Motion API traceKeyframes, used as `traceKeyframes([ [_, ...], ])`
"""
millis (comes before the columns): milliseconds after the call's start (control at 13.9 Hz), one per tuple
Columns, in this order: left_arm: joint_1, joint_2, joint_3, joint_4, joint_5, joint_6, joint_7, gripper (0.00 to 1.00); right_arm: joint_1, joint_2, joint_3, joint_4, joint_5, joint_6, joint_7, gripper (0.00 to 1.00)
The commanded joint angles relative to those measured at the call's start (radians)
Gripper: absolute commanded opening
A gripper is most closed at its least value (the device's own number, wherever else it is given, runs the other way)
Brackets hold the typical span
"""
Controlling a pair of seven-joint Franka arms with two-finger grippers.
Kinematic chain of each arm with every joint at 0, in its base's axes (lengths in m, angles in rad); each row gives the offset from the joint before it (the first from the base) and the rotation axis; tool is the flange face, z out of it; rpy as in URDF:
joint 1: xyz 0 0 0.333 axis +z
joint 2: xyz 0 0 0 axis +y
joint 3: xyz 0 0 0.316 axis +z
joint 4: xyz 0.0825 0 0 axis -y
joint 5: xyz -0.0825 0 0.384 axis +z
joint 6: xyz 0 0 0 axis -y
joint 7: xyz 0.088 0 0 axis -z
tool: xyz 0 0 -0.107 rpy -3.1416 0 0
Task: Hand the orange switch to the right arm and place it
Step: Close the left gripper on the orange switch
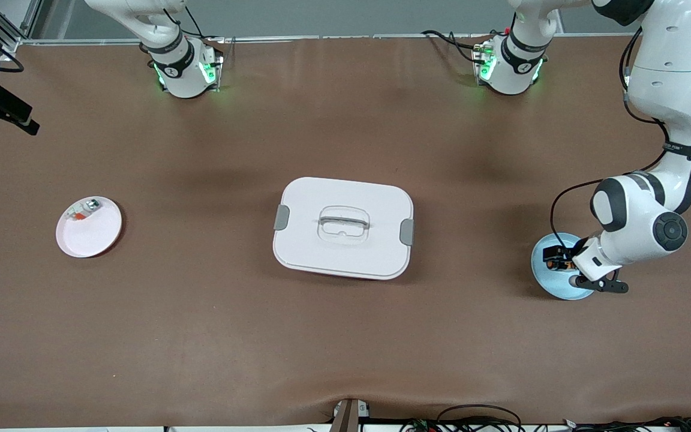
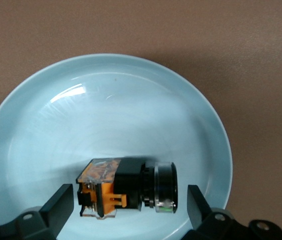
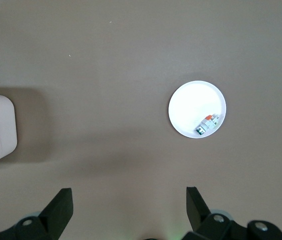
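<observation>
The orange switch (image 2: 126, 189) lies on its side in a pale blue plate (image 1: 546, 277) at the left arm's end of the table (image 1: 345, 336), its black body, orange terminal block and round ringed cap end all visible in the left wrist view. The left tool (image 1: 561, 259) is down over that plate; its 2 fingers (image 2: 61, 205) stand apart, 1 on each side of the switch, with a gap left on both sides, so nothing is clamped.

The right tool (image 3: 128, 212) is high over the table, at the edge of the front view, and its arm waits. Its fingers (image 3: 60, 206) are spread wide with nothing between them. Below it the right wrist view shows a white plate (image 3: 191, 102) holding a small white-and-grey part (image 3: 207, 123) with a red-orange bit.

That white plate sits toward the right arm's end of the table. Between the 2 plates stands a white lidded box (image 1: 343, 227) with grey side clips and a recessed handle.
</observation>
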Motion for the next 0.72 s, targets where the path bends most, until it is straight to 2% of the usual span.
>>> traceKeyframes([
  [0, 0.004, -0.002, 0.001, 0.000, -0.017, -0.002, 0.011, 1.00, -0.010, -0.021, 0.002, -0.019, 0.006, 0.010, -0.010, 1.00],
  [72, 0.004, -0.002, 0.001, 0.001, -0.019, -0.001, 0.006, 1.00, -0.008, -0.021, 0.002, -0.019, 0.006, 0.010, -0.010, 1.00],
  [360, 0.005, -0.002, 0.001, 0.004, -0.023, 0.002, 0.000, 0.42, -0.004, -0.021, 0.004, -0.017, 0.006, 0.012, -0.010, 1.00],
  [432, 0.005, -0.002, 0.001, 0.004, -0.023, 0.002, 0.000, 0.33, -0.004, -0.021, 0.004, -0.017, 0.006, 0.013, -0.008, 1.00],
  [504, 0.005, -0.002, 0.001, 0.006, -0.023, 0.002, -0.002, 0.29, -0.002, -0.021, 0.005, -0.017, 0.006, 0.018, -0.010, 1.00],
  [648, 0.004, -0.010, 0.001, 0.010, -0.023, 0.002, -0.015, 0.28, -0.005, -0.021, 0.005, -0.019, 0.006, 0.013, -0.010, 1.00],
])
